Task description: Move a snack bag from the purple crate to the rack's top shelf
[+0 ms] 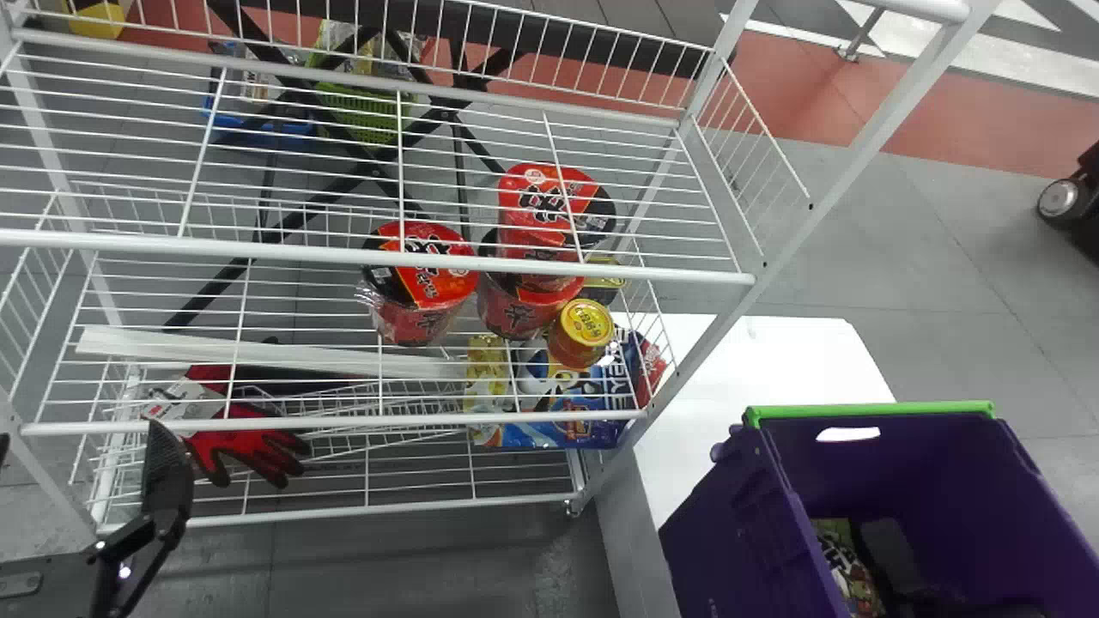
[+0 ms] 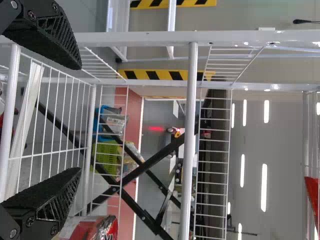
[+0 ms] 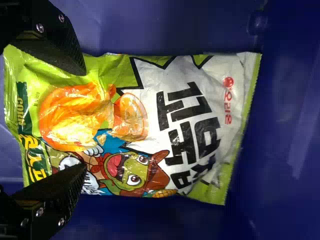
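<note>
Your right gripper point(image 1: 893, 558) was down inside the purple crate point(image 1: 721, 532), fingers spread over one end of the snack bag point(image 1: 846, 566), not clamped; contact, can't tell. Bag lay in the crate, near its left wall, with its printed face toward your right wrist camera. Crate, with its green far rim point(image 1: 867, 410), overlapped the near right part of the white desk point(image 1: 755, 360) in your head view. Your left gripper point(image 1: 163, 481) was parked by the rack's near left corner, fingers apart, nothing held. Red cups point(image 1: 421, 283) showed through the wires of the top shelf point(image 1: 343, 253), toward its right edge.
</note>
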